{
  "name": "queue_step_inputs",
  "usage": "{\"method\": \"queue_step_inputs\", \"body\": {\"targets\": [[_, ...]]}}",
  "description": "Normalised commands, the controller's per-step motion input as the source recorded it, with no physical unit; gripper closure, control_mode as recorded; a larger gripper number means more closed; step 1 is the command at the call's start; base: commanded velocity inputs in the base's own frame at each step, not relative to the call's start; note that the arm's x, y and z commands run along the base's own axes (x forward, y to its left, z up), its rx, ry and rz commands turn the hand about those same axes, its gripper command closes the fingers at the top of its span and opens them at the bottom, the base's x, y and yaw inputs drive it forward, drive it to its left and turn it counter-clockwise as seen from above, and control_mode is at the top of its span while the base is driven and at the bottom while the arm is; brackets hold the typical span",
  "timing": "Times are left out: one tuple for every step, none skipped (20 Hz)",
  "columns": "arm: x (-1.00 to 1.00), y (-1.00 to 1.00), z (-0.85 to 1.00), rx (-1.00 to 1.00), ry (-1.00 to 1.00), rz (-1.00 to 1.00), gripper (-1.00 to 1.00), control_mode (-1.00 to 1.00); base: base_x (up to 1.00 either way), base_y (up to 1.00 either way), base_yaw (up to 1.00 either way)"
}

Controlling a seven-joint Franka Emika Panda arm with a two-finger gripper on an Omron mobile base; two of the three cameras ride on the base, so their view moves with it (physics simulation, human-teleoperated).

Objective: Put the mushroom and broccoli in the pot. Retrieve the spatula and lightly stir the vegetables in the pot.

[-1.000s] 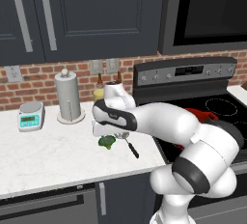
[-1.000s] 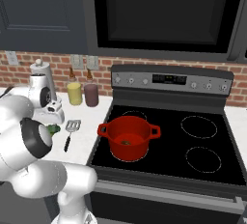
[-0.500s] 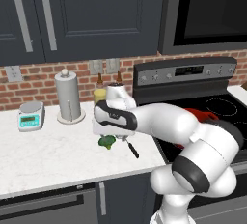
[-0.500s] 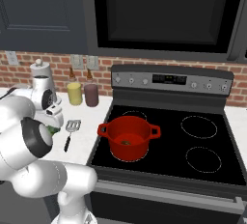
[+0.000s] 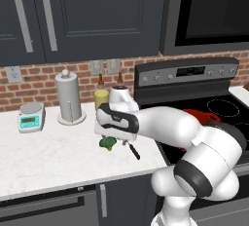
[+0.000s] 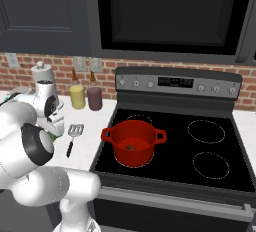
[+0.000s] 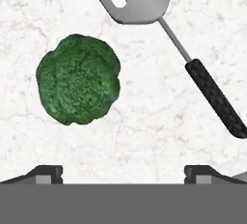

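Pincer (image 7: 123, 172) hung released above the broccoli (image 7: 78, 86).
The floret lay on the white table (image 7: 144, 126) beside the spatula (image 7: 159, 30); the red pot (image 6: 133, 142) stood on the stove (image 6: 210, 146).

White marble counter (image 7: 144, 136) (veined) carries broccoli (image 7: 78, 86) beside spatula (image 7: 159, 15).

green broccoli (image 7: 78, 86) lies on marble beside the silver, black-handled spatula (image 7: 159, 20).
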Motion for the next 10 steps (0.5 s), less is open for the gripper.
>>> {"method": "queue_step_inputs", "body": {"targets": [[0.0,0.0,-0.13,0.0,0.0,-0.06,-1.0,-1.0,0.0,0.0,0.0],[0.03,0.0,-0.09,0.0,0.0,-0.05,-1.0,-1.0,0.0,0.0,0.0],[0.03,0.0,-0.11,0.0,0.0,-0.05,-1.0,-1.0,0.0,0.0,0.0],[0.11,0.0,-0.11,0.0,0.0,-0.03,-1.0,-1.0,0.0,0.0,0.0],[0.17,0.0,-0.09,0.0,0.0,-0.02,-1.0,-1.0,0.0,0.0,0.0],[0.19,0.0,-0.08,0.0,0.0,-0.01,-1.0,-1.0,0.0,0.0,0.0],[0.23,0.0,-0.08,0.0,0.0,0.0,-1.0,-1.0,0.0,0.0,0.0],[0.26,0.0,-0.06,0.0,0.0,0.0,-1.0,-1.0,0.0,0.0,0.0],[0.28,0.0,-0.06,0.0,0.0,0.0,-1.0,-1.0,0.0,0.0,0.0],[0.3,0.0,-0.09,0.0,0.0,0.0,-1.0,-1.0,0.0,0.0,0.0]]}}
